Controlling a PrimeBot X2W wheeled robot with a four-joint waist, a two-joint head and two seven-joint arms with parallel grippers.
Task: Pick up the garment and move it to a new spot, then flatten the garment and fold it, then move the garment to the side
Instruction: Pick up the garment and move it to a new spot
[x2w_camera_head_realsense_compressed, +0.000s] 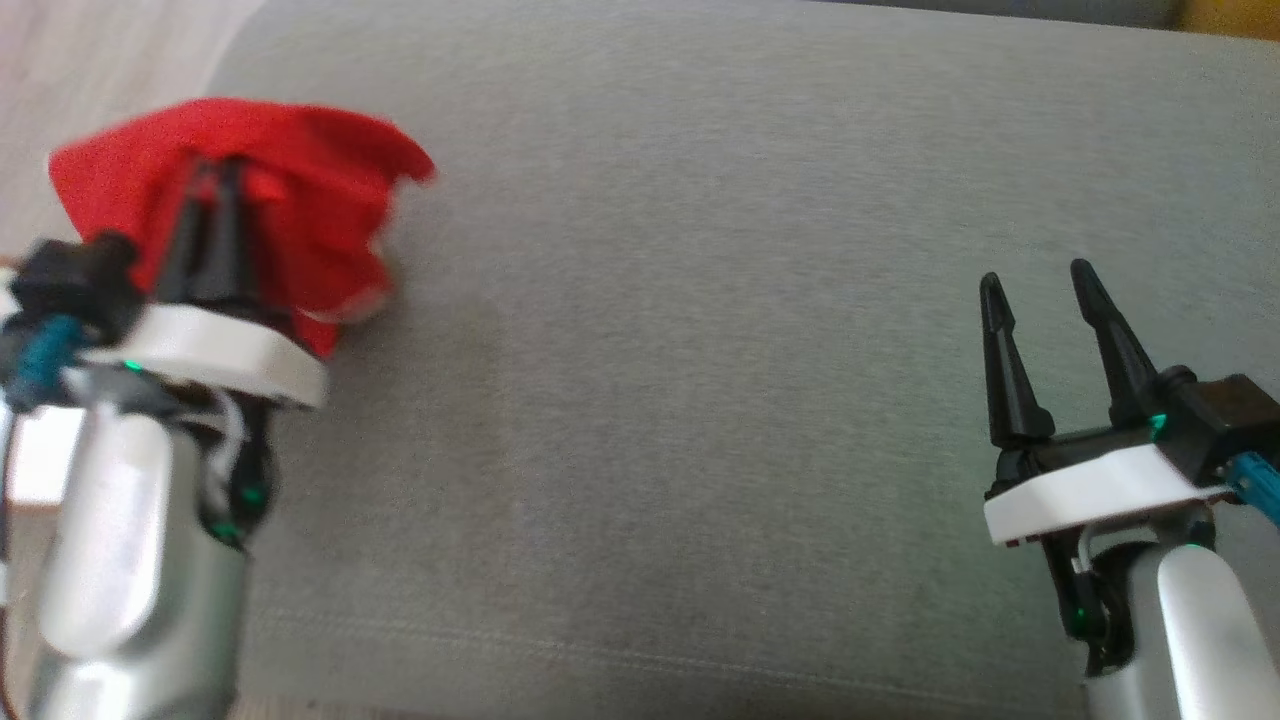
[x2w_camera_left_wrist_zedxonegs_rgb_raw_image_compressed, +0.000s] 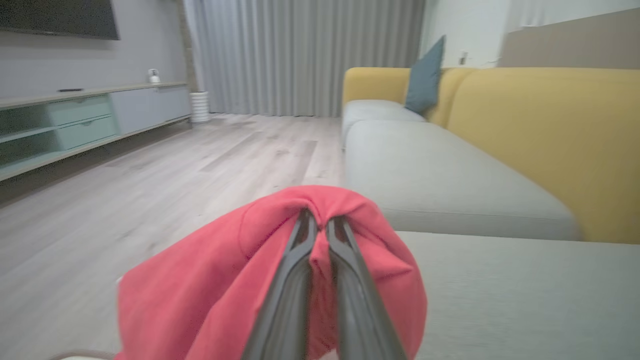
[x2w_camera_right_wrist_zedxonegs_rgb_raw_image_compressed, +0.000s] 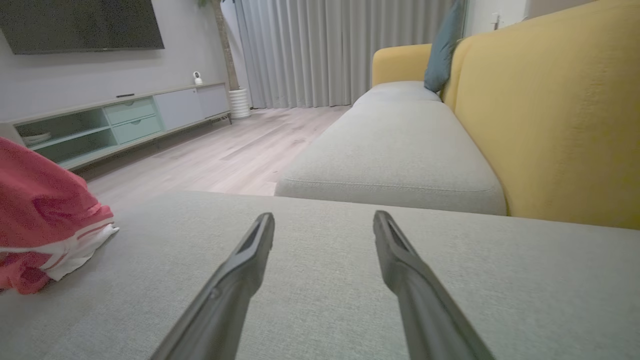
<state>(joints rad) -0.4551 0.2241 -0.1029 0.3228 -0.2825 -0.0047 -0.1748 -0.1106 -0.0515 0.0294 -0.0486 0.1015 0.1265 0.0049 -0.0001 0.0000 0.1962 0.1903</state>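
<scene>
Grey woven fabric of the seat cushion (x2w_camera_head_realsense_compressed: 650, 350) spreads across the head view, with its rounded edge at 10 o'clock, pale floor beyond it and a sliver of yellow at 1 o'clock. From the centre out to 3 o'clock the cushion lies bare. At 9 o'clock the left gripper (x2w_camera_head_realsense_compressed: 218, 170) has its fingers pressed together on a bunch of the red garment (x2w_camera_head_realsense_compressed: 300, 190), which drapes around them near the cushion's left edge. At 4 o'clock the right gripper (x2w_camera_head_realsense_compressed: 1036, 280) stands spread wide over bare fabric, well apart from the garment.

Left wrist view: the left gripper (x2w_camera_left_wrist_zedxonegs_rgb_raw_image_compressed: 322, 220) pinches a fold at the garment's (x2w_camera_left_wrist_zedxonegs_rgb_raw_image_compressed: 210, 280) top, and cloth hangs down on both sides. Wooden floor (x2w_camera_left_wrist_zedxonegs_rgb_raw_image_compressed: 175, 165) runs from 9 to 11 o'clock. A low cabinet (x2w_camera_left_wrist_zedxonegs_rgb_raw_image_compressed: 75, 120) with open shelves sits at 10 o'clock; their contents are unclear. The yellow backrest (x2w_camera_left_wrist_zedxonegs_rgb_raw_image_compressed: 550, 140) fills 2 to 3 o'clock.

Right wrist view: the right gripper (x2w_camera_right_wrist_zedxonegs_rgb_raw_image_compressed: 324, 219) is wide apart and holds nothing, bare cushion (x2w_camera_right_wrist_zedxonegs_rgb_raw_image_compressed: 325, 280) beneath it. At 9 o'clock the garment (x2w_camera_right_wrist_zedxonegs_rgb_raw_image_compressed: 40, 200) shows a white-striped hem touching the cushion. The cabinet's (x2w_camera_right_wrist_zedxonegs_rgb_raw_image_compressed: 100, 125) open shelf holds something pale, too small to tell.
</scene>
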